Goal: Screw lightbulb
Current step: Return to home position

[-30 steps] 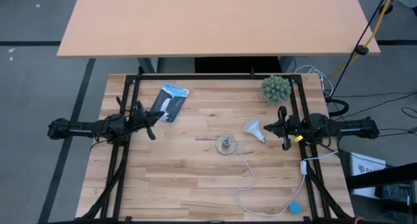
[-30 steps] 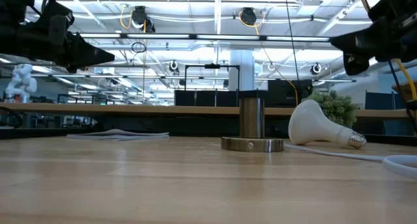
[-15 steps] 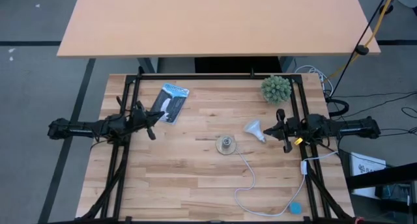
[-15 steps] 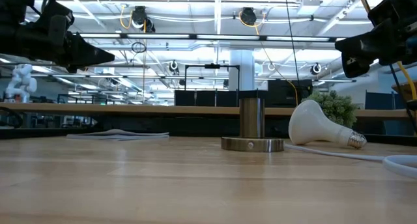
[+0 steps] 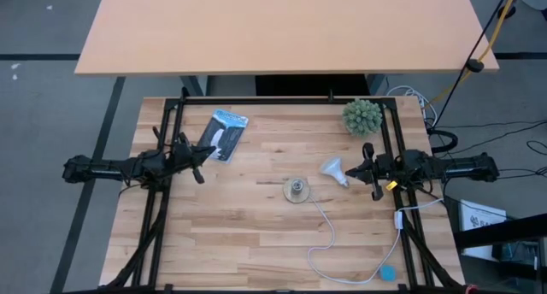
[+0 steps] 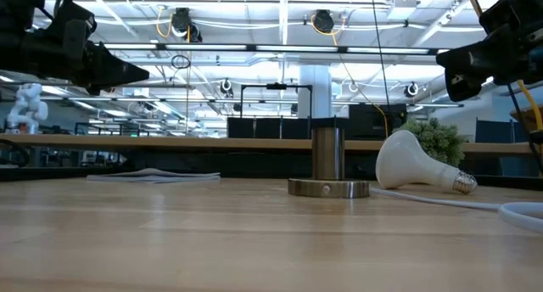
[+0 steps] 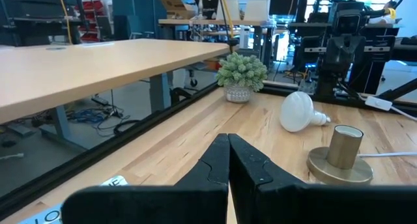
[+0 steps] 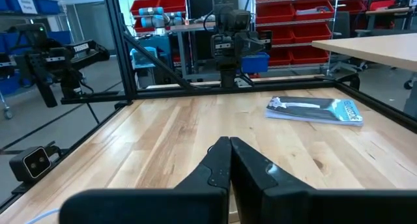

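The white lightbulb [image 5: 334, 170] lies on its side on the wooden table [image 5: 239, 234], dome toward the far left and grey screw base toward my right gripper. It also shows in the low view [image 6: 411, 163] and the left wrist view [image 7: 298, 111]. The round socket [image 5: 296, 190] stands upright left of it, its white cord [image 5: 325, 234] trailing to the near right. My right gripper [image 5: 354, 167] is shut and empty, raised above the table just right of the bulb [image 6: 441, 61]. My left gripper [image 5: 205, 154] is shut and empty, raised at the table's left [image 7: 229, 138].
A spiky green ball plant [image 5: 362, 116] stands at the far right. A blue-and-white booklet [image 5: 225, 134] lies at the far left, by my left gripper. A small blue object lies beside the cord at the near right. A black frame [image 5: 282, 98] borders the table.
My right gripper has drawn back slightly toward the table's right edge, still shut and raised. The bulb and the socket have stayed where they were.
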